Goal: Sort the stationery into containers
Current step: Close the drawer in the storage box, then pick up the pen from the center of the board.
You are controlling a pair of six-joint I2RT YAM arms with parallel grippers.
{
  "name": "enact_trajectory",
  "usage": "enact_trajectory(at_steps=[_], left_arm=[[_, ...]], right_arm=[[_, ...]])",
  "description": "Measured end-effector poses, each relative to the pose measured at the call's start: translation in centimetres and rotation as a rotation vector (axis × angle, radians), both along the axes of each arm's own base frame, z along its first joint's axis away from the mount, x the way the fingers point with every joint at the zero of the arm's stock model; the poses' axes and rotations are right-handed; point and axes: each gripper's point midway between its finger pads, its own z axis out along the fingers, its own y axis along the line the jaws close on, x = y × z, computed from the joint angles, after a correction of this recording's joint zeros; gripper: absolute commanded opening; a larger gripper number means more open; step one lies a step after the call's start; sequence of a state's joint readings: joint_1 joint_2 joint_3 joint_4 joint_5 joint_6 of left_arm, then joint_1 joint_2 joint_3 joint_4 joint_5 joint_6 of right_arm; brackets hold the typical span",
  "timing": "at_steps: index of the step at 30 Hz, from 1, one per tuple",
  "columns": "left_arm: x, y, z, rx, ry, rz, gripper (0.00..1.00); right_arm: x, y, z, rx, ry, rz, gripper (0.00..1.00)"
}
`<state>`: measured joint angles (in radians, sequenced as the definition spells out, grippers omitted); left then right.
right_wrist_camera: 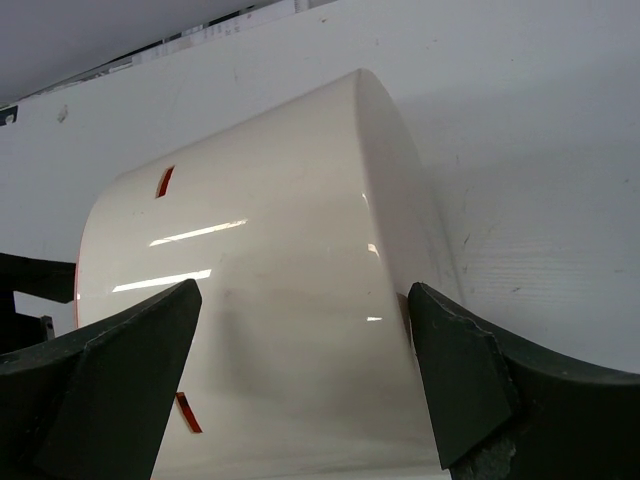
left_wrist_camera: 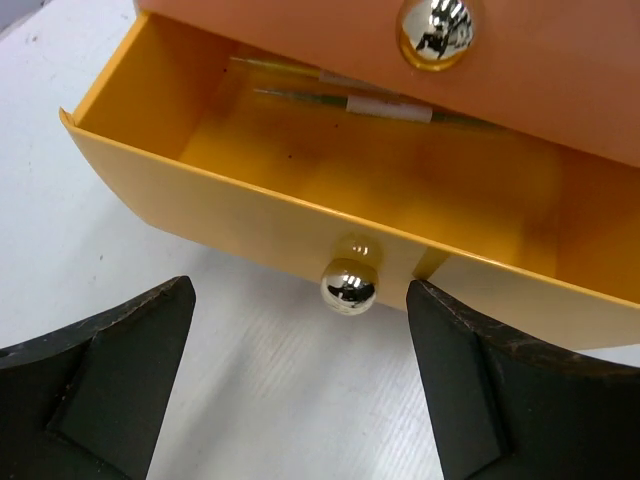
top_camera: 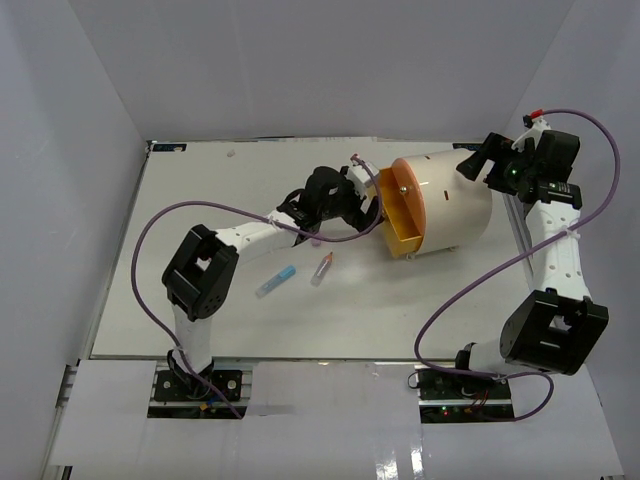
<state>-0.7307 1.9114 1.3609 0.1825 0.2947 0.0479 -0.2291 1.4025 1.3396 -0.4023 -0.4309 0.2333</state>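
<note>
The cream-white drum [top_camera: 455, 200] lies on its side, its orange face [top_camera: 400, 195] turned left. Its lowest yellow drawer [left_wrist_camera: 300, 225] stands pulled open, with two thin pens [left_wrist_camera: 350, 95] lying at its back. My left gripper [top_camera: 362, 205] is open and empty just in front of the drawer's brass knob [left_wrist_camera: 347, 286], without touching it; it also shows in the left wrist view [left_wrist_camera: 300, 400]. My right gripper [top_camera: 478, 160] is open at the drum's rear, its fingers [right_wrist_camera: 130, 380] spread over the cream wall [right_wrist_camera: 270, 260]. A blue pen [top_camera: 275, 282] and a clear pink-tipped pen [top_camera: 322, 268] lie on the table.
A second brass knob [left_wrist_camera: 436, 30] sits on the shut drawer above. A small pink cable plug sits on the left gripper's camera and a purple bit [top_camera: 315, 240] lies under the left forearm. Purple cables loop over both arms. White walls close in the table [top_camera: 200, 330].
</note>
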Motion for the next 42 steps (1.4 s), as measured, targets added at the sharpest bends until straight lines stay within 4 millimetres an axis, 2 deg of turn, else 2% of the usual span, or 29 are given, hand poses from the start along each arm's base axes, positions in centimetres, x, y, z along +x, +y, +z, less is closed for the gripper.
enact_trajectory(at_steps=[9,15,26,30,33,38,42], left_arm=[[1.5,-3.5,-1.3,-0.018,-0.063,-0.095,0.98],[2.2,-5.7,-1.2,-0.066,-0.099,-0.133,0.98],[3.1,-5.6,-0.8,-0.101,-0.124,-0.084,0.98],[2.6,-3.2,-1.4,-0.073,-0.097,0.007,0.98],[1.9,0.2,-0.7,-0.045,-0.07,0.092,0.98],[0.8,5.8,4.4,-0.072,-0.064,0.241,0.98],[-1.3,10.8,7.9,-0.114,-0.05,0.374,0.98]], right_arm=[[0.6,0.3,-0.6,0.023,-0.01,0.035,0.9],[0.8,0.4,-0.8,0.027,-0.014,0.044,0.9],[0.6,-0.1,-0.6,0.002,0.006,0.021,0.9],[0.4,-0.4,1.3,-0.033,-0.001,0.008,0.9],[0.0,-0.8,3.5,-0.076,-0.042,-0.012,0.9],[-2.4,-1.0,7.4,-0.135,-0.131,-0.042,0.9],[-5.3,-0.2,10.2,-0.164,-0.242,-0.044,0.9]])
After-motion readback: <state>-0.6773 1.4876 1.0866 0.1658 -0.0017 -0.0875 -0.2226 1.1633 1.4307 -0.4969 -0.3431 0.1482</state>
